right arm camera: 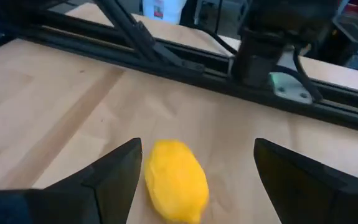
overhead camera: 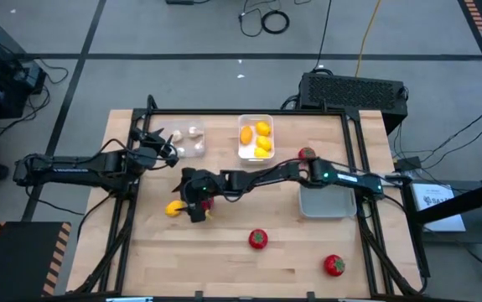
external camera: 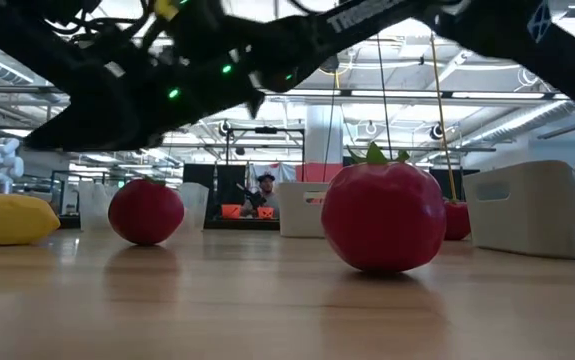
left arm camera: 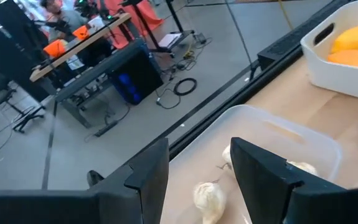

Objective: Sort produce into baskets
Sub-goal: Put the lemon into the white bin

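I have the right hand [right arm camera: 194, 180] reached across to the left-centre of the high frame, low over the wooden surface [overhead camera: 224, 260]. Its fingers stand wide apart and hold nothing; a yellow fruit [right arm camera: 175, 180] lies on the wood between them, closer to one finger, and I cannot tell whether it touches. From above, that fruit [overhead camera: 174, 208] shows just left of the hand, with a bit of red beside the fingers that I cannot make out.

My left hand [left arm camera: 200, 180] hangs over the clear basket [left arm camera: 291, 134] in the upper left of the surface. Its fingers are partly open with nothing gripped. Four whitish garlic bulbs [left arm camera: 208, 199] lie in that basket beneath it.

The white basket [overhead camera: 242, 153], upper centre, holds four yellow and orange fruits [overhead camera: 262, 129]. The grey basket [overhead camera: 329, 205] sits right of centre, under the right arm; I cannot see its contents. A red tomato [overhead camera: 307, 154] lies just above it beside the arm.

Two more tomatoes rest loose on the wood: one [overhead camera: 258, 239] at lower centre, the other [overhead camera: 334, 265] toward the lower right. In the low view one tomato [external camera: 384, 217] stands close to the camera and another [external camera: 146, 211] farther left.
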